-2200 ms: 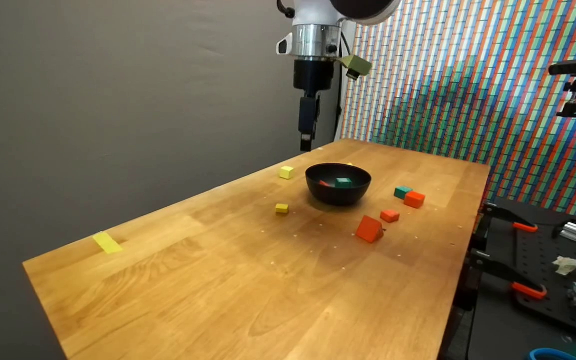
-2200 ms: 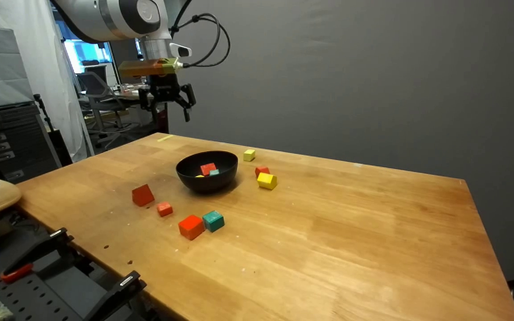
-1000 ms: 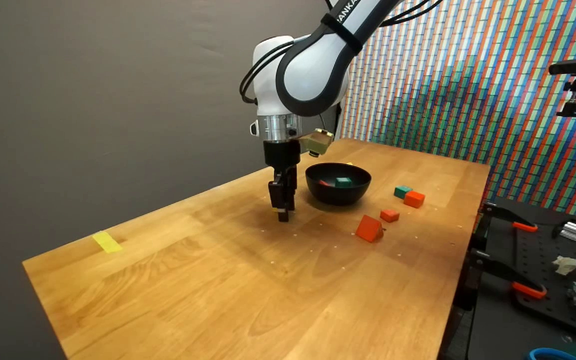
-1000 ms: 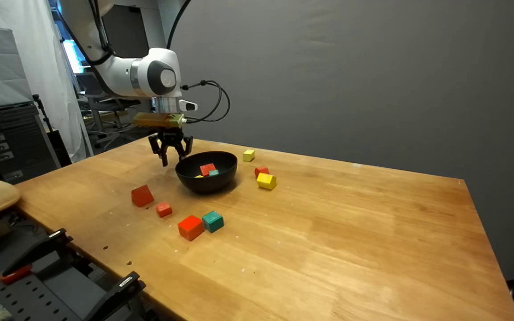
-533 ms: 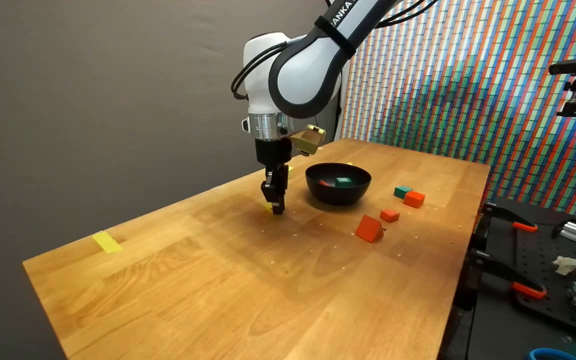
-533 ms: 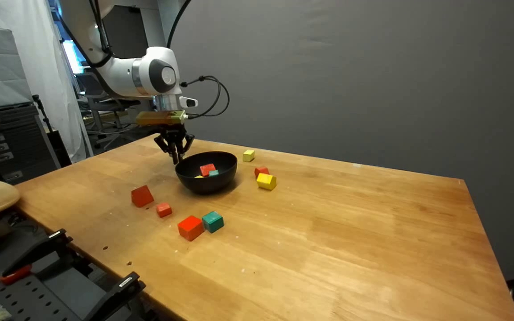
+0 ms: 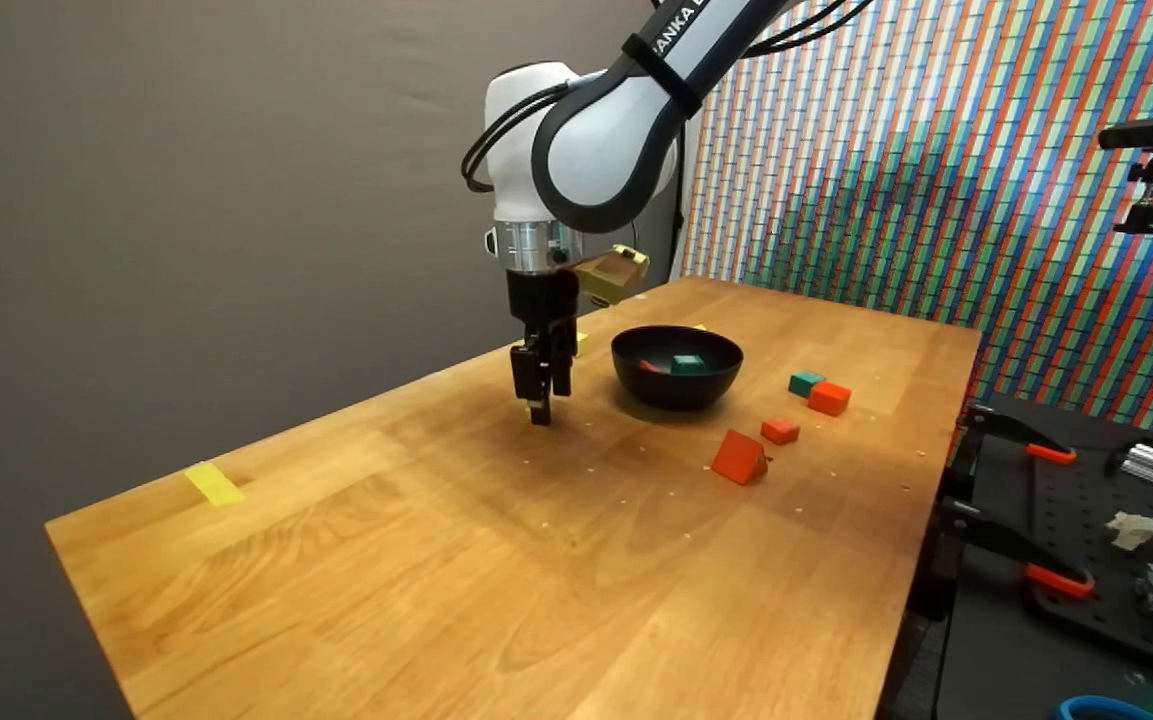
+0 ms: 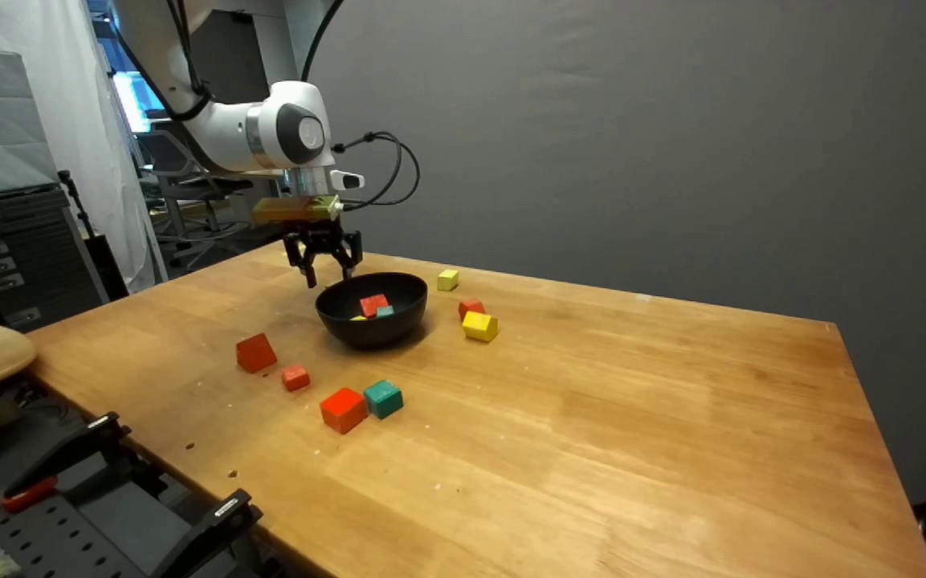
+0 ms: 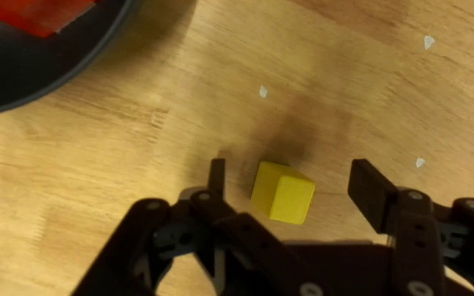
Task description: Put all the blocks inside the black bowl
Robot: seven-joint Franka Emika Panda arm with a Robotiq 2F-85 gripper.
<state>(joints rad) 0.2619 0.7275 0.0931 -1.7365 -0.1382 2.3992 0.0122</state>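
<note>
Table of warm wood, streaky grain, pale flecks. Left to right in an exterior view: strip, flat, yellow, at the wall-side edge. Gripper, dull black, down near the wood, released, fingers well parted. Yellow block, matt, squared, on the wood between them, clear of both. Pale cube behind, toward the same edge. Bowl, round, smooth, black; in it a red piece, a green piece, a yellow scrap. Red prism, sloped faces. Small red block. Green block just beside orange block.

Right of the bowl in an exterior view: yellow prism, red block behind it; touching or not, cannot tell.

Half a second ago fingers pinched together; now spread. Two seconds ago arm held high; now low by the bowl. Bowl and contents unmoved.

Around: plain grey wall at left; striped wall at right, glossy bands; black clamps on the right table edge, orange at the ends; pegboard past them, pierced with holes. In the way: bowl near the gripper, upper left in the wrist view; fingers hide most of the yellow block in an exterior view.
</note>
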